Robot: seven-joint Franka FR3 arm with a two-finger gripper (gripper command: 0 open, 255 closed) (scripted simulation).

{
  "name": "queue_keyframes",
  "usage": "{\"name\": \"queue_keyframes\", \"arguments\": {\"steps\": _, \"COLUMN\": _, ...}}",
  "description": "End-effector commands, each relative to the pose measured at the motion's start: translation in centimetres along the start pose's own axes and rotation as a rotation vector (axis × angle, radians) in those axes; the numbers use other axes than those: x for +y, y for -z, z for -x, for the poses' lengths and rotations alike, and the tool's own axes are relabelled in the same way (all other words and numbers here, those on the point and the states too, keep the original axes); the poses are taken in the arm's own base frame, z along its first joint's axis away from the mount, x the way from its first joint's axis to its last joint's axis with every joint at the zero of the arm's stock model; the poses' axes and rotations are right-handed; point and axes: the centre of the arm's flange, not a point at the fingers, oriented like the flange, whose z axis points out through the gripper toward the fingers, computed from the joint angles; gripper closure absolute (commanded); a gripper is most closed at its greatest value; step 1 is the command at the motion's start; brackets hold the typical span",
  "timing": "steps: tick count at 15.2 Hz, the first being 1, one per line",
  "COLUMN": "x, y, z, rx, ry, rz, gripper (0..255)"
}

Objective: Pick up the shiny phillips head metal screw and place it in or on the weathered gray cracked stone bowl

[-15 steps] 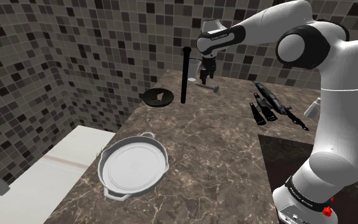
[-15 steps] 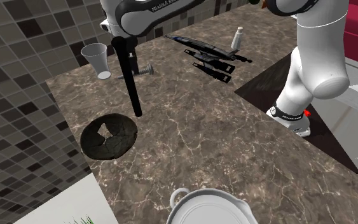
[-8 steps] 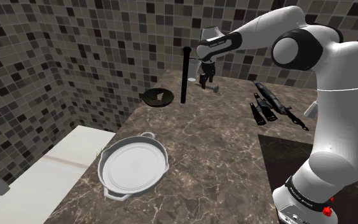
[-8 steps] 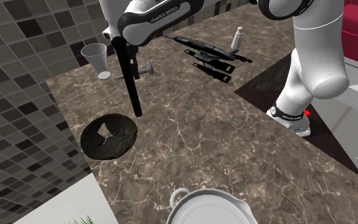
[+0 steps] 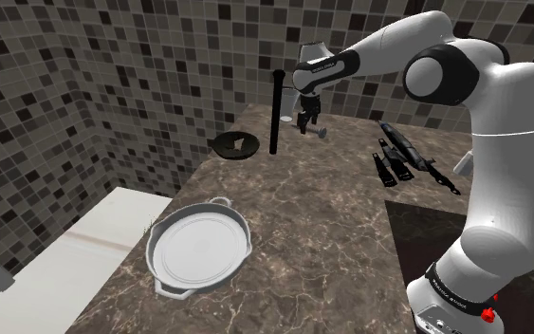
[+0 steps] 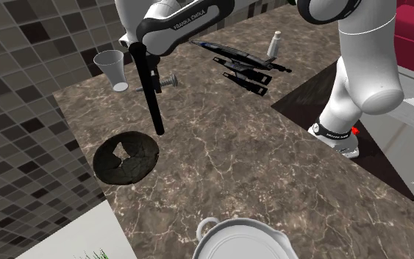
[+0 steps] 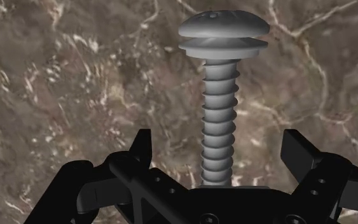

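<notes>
We see the pincer (image 7: 219, 145) spread wide, its two black fingers standing on either side of the grey screw (image 7: 220, 95) without touching it. The screw lies flat on the brown marbled counter (image 7: 69, 83), its threaded shank between the fingers and its head pointing away. An upright black pole (image 5: 276, 109) stands between the screw and the dark stone bowl (image 5: 236, 145).

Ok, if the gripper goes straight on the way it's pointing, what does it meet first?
Probably the grey screw, lying on the marbled counter between the gripper's open fingers; the counter itself comes next. Depth is hard to judge.
</notes>
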Motion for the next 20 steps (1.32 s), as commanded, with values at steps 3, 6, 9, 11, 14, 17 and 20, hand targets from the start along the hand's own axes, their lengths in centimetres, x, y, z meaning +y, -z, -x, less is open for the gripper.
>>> {"name": "queue_keyframes", "arguments": {"steps": 3, "x": 0.0, "y": 0.0, "z": 0.0, "rx": 0.0, "ry": 0.0, "rz": 0.0, "gripper": 255}}
{"name": "queue_keyframes", "arguments": {"steps": 6, "x": 0.0, "y": 0.0, "z": 0.0, "rx": 0.0, "ry": 0.0, "rz": 0.0, "gripper": 255}}
{"name": "queue_keyframes", "arguments": {"steps": 9, "x": 0.0, "y": 0.0, "z": 0.0, "rx": 0.0, "ry": 0.0, "rz": 0.0, "gripper": 255}}
{"name": "queue_keyframes", "arguments": {"steps": 11, "x": 0.1, "y": 0.5, "z": 0.0, "rx": 0.0, "ry": 0.0, "rz": 0.0, "gripper": 255}}
{"name": "queue_keyframes", "arguments": {"steps": 14, "x": 0.3, "y": 2.1, "z": 0.1, "rx": 0.0, "ry": 0.0, "rz": 0.0, "gripper": 255}}
{"name": "queue_keyframes", "arguments": {"steps": 17, "x": 0.4, "y": 3.7, "z": 0.2, "rx": 0.0, "ry": 0.0, "rz": 0.0, "gripper": 255}}
{"name": "queue_keyframes", "arguments": {"steps": 20, "x": 0.6, "y": 5.2, "z": 0.3, "rx": 0.0, "ry": 0.0, "rz": 0.0, "gripper": 255}}
